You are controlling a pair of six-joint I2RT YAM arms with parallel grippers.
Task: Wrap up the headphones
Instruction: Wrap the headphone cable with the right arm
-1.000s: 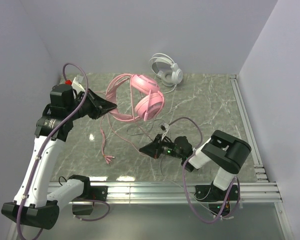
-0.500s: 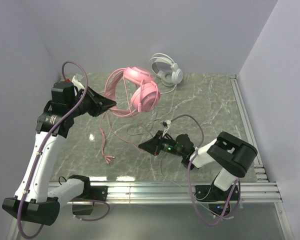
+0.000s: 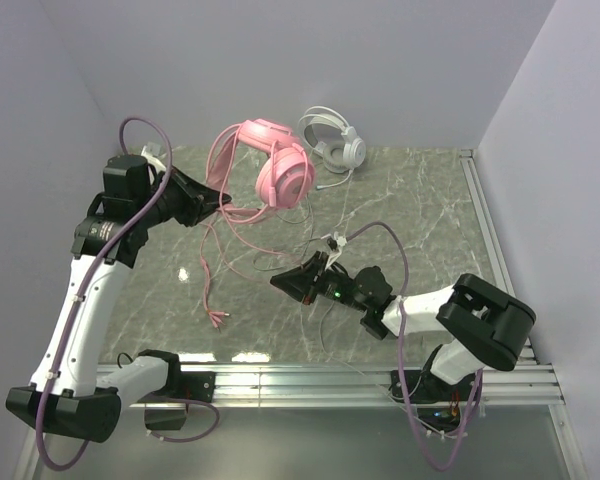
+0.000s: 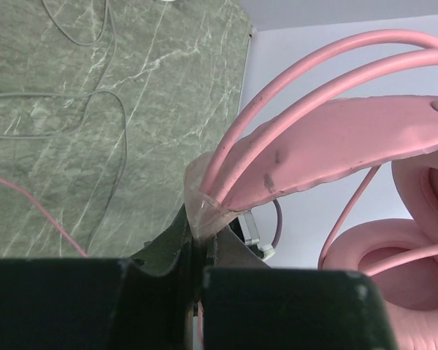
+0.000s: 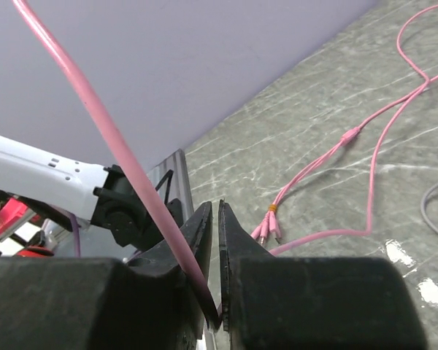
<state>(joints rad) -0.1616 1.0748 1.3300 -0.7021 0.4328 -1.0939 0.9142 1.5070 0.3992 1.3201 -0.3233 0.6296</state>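
Pink headphones (image 3: 278, 172) now higher, headband inside shut left gripper (image 3: 223, 203)

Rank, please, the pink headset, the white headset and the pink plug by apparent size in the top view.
Pink headset: largest, though held up nearer the camera.
White headset: next.
Pink plug: smallest.

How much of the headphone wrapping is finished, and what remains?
Done: some cable looks wrapped already. In hand: the left hand grips the pink headphones by the headband, and the pink cable passes between the nearly closed fingers of the right hand. Left: much of that cable lies loose on the table, and the white headphones sit untouched at the back.
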